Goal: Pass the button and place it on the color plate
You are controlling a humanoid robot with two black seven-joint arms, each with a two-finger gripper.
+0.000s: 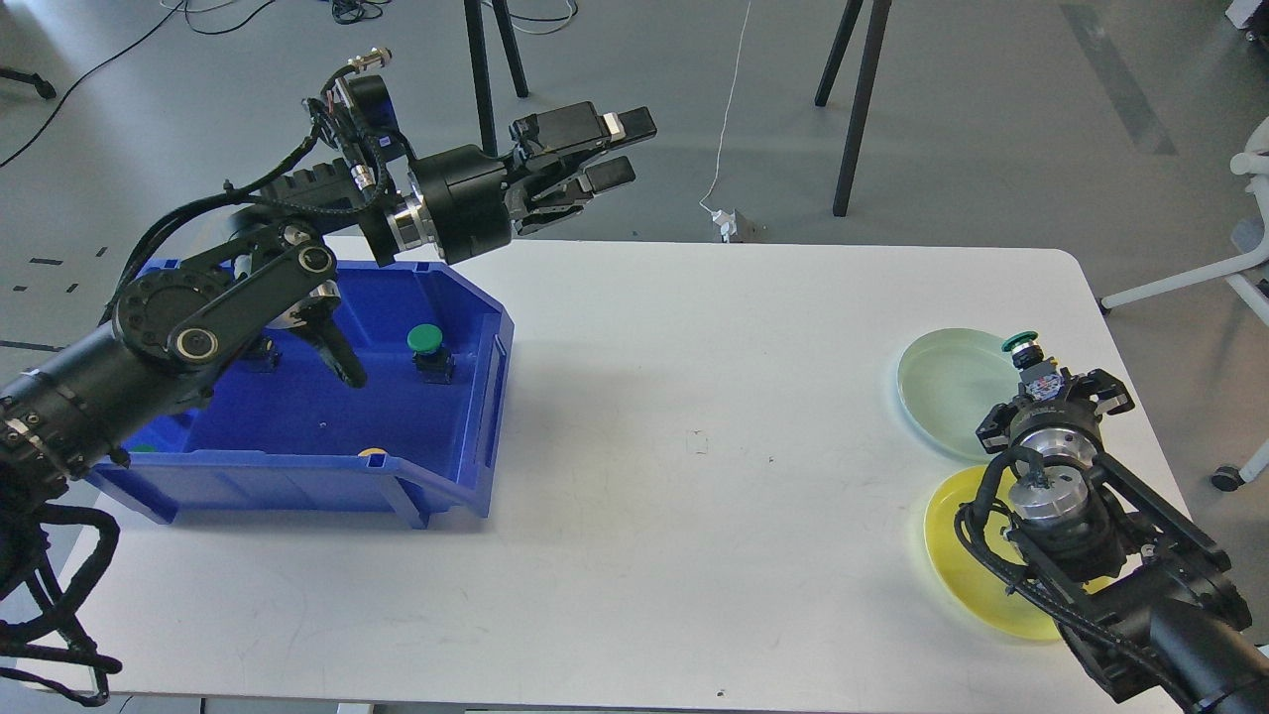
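The right gripper [1031, 365] is clamped on a green-capped push button [1022, 346] over the pale green round plate [942, 387]; lower it squarely before releasing. The left gripper [620, 149] hovers, fingers apart, empty

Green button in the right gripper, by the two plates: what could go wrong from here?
1. The green button sits over the far rim of the pale green plate, so a release here might tip it off onto the table.
2. The yellow plate lies right under the right gripper arm; lowering could nudge it.
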